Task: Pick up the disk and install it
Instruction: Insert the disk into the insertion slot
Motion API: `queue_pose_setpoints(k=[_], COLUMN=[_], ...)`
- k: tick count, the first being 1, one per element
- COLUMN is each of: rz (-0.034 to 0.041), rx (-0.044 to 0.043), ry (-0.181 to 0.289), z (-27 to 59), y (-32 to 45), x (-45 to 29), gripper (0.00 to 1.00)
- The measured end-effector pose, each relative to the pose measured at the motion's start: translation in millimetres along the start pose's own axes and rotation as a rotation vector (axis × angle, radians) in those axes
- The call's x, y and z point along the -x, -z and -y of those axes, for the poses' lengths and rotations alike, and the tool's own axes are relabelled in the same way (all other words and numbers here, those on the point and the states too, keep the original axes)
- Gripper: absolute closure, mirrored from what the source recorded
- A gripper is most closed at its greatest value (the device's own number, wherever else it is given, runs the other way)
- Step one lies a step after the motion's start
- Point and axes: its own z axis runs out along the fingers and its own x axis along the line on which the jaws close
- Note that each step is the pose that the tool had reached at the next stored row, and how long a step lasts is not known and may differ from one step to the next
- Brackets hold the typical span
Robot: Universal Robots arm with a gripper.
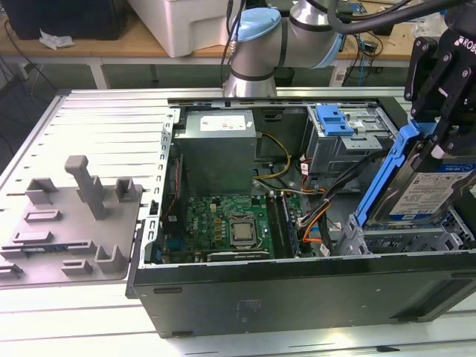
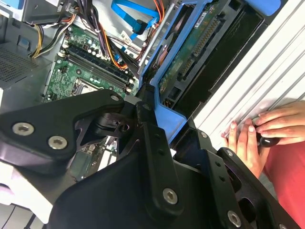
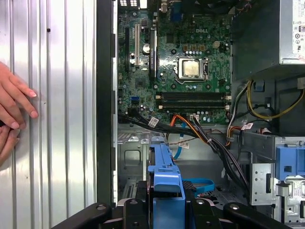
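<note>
Gripper [image 1: 433, 126]: clamped on the blue carrier of the disk [image 1: 422, 186], at the exterior view's right. Disk: lifted clear and held tilted, one end high, its lower end close over the grey bay [image 1: 405, 239] in the corner of the open computer case [image 1: 297, 286]; whether it touches there I cannot tell. Pick-up done; the disk is not yet lying flat in the bay. A person's hand [image 3: 14, 107] rests on the ribbed surface [image 3: 62, 143] beside the case.
</note>
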Motion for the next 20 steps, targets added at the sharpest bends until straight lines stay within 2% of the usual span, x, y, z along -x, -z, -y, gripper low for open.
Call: queue_pose_setpoints(k=[20], rz=[0.0000], rx=[0.0000], ry=[0.000], z=[0.0], y=[-4.6], x=[0.0], gripper=[0.63])
